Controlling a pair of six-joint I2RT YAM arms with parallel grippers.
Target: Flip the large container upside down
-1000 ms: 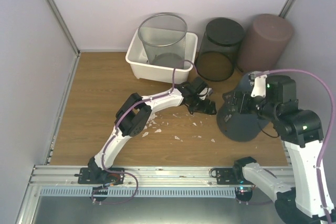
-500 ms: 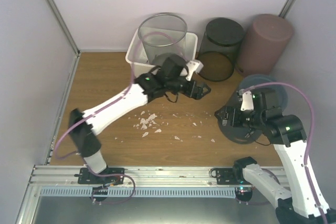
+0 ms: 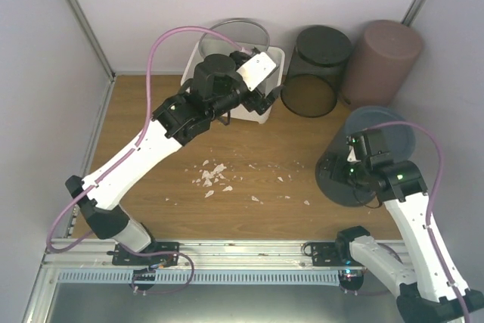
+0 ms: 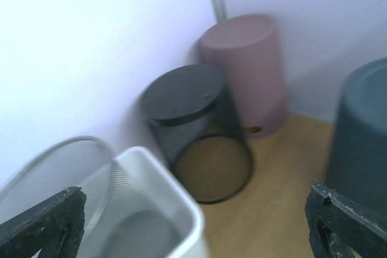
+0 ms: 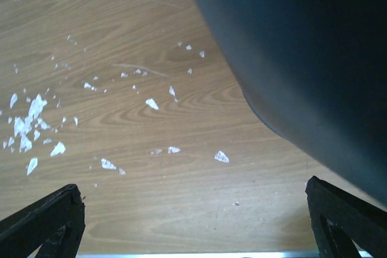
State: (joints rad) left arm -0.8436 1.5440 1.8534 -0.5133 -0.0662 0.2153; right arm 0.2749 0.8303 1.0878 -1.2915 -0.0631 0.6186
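Since dark grey bin (image 3: pixel 336 183) seems base-up on surface (image 5: pixel 121 119), flip looks mostly done; my right pincer (image 5: pixel 193 222) and left pincer (image 4: pixel 193 222) gape empty; flat seating unconfirmed.

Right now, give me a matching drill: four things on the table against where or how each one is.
Things:
A tub
B pink bin
C grey bin
D scraps

Places or states:
1 strewn in the middle
2 holds the wire bin
3 dark, right side, out from the corner
4 back right corner

Pairs: A-2, B-4, C-3, D-1
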